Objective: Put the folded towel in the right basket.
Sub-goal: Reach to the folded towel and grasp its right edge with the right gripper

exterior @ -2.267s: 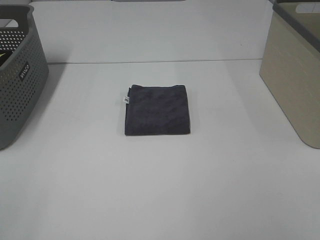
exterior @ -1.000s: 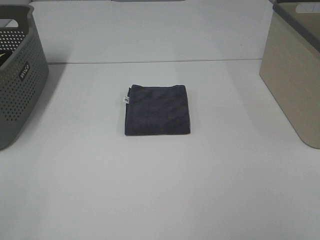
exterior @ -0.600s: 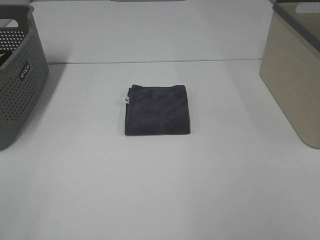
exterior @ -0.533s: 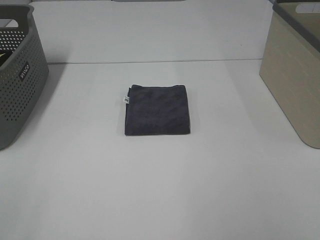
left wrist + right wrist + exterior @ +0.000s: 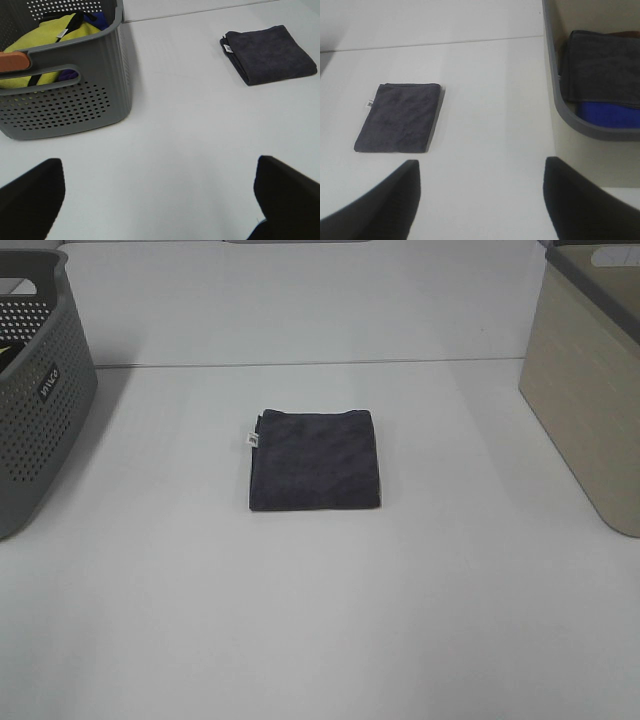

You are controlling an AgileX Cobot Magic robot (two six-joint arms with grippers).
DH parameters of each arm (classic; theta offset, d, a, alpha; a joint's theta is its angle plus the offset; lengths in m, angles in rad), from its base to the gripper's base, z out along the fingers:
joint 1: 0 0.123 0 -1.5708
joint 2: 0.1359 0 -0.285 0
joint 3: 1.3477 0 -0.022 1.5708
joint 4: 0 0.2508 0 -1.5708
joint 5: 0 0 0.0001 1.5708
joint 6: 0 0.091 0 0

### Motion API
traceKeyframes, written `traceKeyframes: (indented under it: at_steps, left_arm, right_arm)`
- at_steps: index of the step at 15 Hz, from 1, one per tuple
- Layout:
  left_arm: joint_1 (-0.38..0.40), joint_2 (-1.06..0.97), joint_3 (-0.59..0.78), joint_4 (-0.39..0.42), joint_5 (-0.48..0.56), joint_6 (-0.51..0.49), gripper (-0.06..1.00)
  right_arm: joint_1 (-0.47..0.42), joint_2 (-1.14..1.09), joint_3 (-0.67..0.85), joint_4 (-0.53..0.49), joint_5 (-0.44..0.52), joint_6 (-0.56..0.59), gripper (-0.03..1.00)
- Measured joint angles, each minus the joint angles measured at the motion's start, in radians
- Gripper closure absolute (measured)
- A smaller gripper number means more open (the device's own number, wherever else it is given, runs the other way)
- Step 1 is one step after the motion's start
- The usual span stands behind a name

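The folded towel (image 5: 400, 123) lies flat ahead and left of the right pincer (image 5: 482, 200), spread wide and empty; the right basket (image 5: 548, 60) sits alongside, apparently nearer.

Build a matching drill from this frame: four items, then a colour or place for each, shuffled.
Items
1. folded towel
2. left basket
3. right basket
4. yellow cloth

Descriptions
A. beige
B. lying flat between the two baskets
C. grey, full of holes
D. inside the left basket

Pairs: 1-B, 2-C, 3-A, 4-D
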Motion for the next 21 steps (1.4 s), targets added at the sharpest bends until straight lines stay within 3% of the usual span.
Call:
traceKeyframes:
  at_steps: [7,14,21]
  left_arm:
    - [0.000,0.000,0.000,0.000,0.000,0.000,-0.03]
    - [0.000,0.000,0.000,0.000,0.000,0.000,-0.03]
    - [0.000,0.000,0.000,0.000,0.000,0.000,-0.03]
  right_arm:
    - [0.011,0.603,-0.455,0.146,0.111,-0.143,0.30]
    - [0.225,1.015,-0.642,0.128,0.122,-0.149,0.30]
    - [0.236,1.430,-0.902,0.228,0.246,-0.148,0.30]
